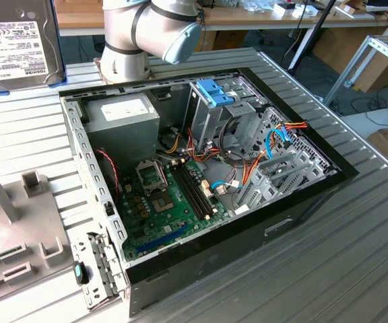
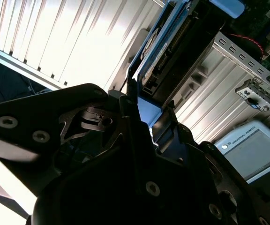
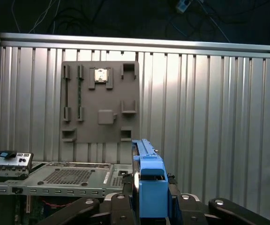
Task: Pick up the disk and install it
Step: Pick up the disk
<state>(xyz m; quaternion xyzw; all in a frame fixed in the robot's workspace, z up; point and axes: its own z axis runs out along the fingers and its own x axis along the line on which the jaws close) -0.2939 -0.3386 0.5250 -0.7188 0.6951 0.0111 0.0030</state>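
The disk (image 1: 15, 47) is a grey hard drive with a white label and a blue carrier rail, raised at the exterior view's far left, above the table. In both wrist views my gripper (image 3: 149, 199) is shut on it: the blue rail of the disk (image 3: 149, 178) stands upright between the two black fingers. In the second wrist view, the disk (image 2: 165, 51) shows edge-on, running away from the gripper (image 2: 146, 117). The open computer case (image 1: 86, 161) lies to the exterior view's right of the disk, and a drive cage (image 1: 211, 114) with a blue carrier stands in its far part.
A grey fixture plate (image 1: 19, 229) with slots lies on the ribbed metal table (image 1: 356, 256) beside the case; it also shows as the fixture plate (image 3: 100, 101). The arm's base (image 1: 123, 60) stands behind the case. Inside the case are a motherboard (image 1: 174, 202) and loose cables (image 1: 275, 141).
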